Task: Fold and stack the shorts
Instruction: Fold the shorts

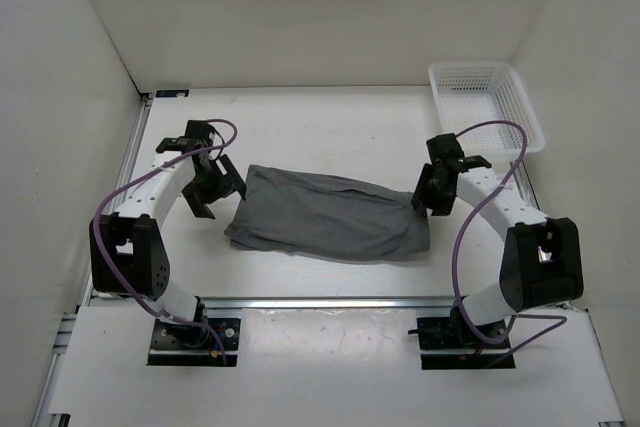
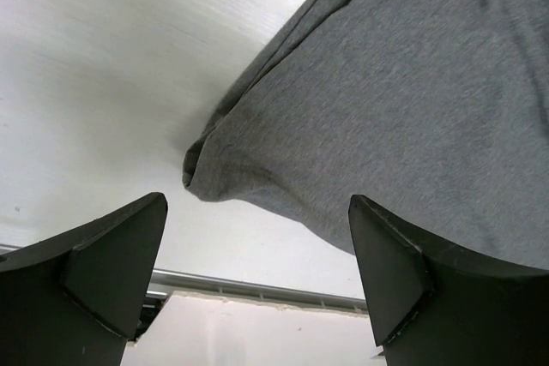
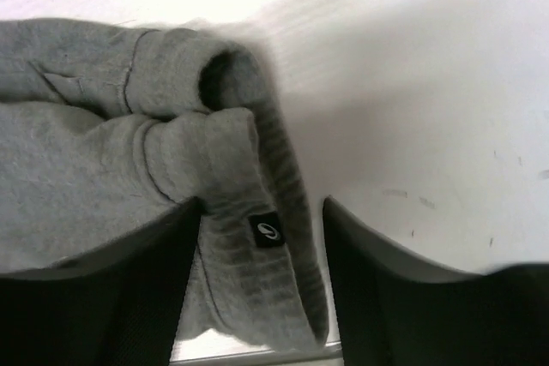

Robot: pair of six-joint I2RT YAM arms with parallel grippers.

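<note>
The grey shorts (image 1: 330, 215) lie folded in a long flat strip across the middle of the table. My left gripper (image 1: 210, 192) hovers at their left end, open and empty. In the left wrist view its fingers (image 2: 111, 272) stand wide apart, with the shorts' near corner (image 2: 257, 169) just beyond them. My right gripper (image 1: 432, 197) is at the shorts' right end. In the right wrist view, the ribbed waistband (image 3: 257, 186) with a small black label (image 3: 267, 231) lies between the open jaws of my right gripper (image 3: 262, 297). The left finger touches the cloth.
A white mesh basket (image 1: 487, 97) stands at the back right corner. White walls close in the table on three sides. A metal rail (image 1: 330, 301) runs along the near table edge and also shows in the left wrist view (image 2: 257, 287).
</note>
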